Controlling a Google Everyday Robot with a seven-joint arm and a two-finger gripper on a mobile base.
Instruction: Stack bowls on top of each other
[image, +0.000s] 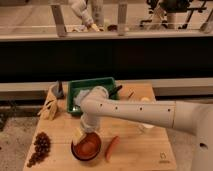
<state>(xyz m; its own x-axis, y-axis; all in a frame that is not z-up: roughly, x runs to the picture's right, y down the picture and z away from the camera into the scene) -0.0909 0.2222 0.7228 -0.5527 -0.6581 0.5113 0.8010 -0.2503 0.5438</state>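
the hand (80, 136) sits at the far-left rim of the bowl (88, 149), close to the near edge of the desk (145, 150); its grip i cannot tell. a loose hold could tip the bowl off.

- One bowl (86, 148), orange-brown inside with a dark rim; I cannot tell whether a second is nested in it.
- One gripper (79, 136), at the end of the one white arm (135, 112), low over the bowl's left rim.
- One green rectangular tray (95, 81).
- One long red chilli pepper (112, 148).
- One cluster of dark grapes (39, 148).
- One wooden table (140, 153).
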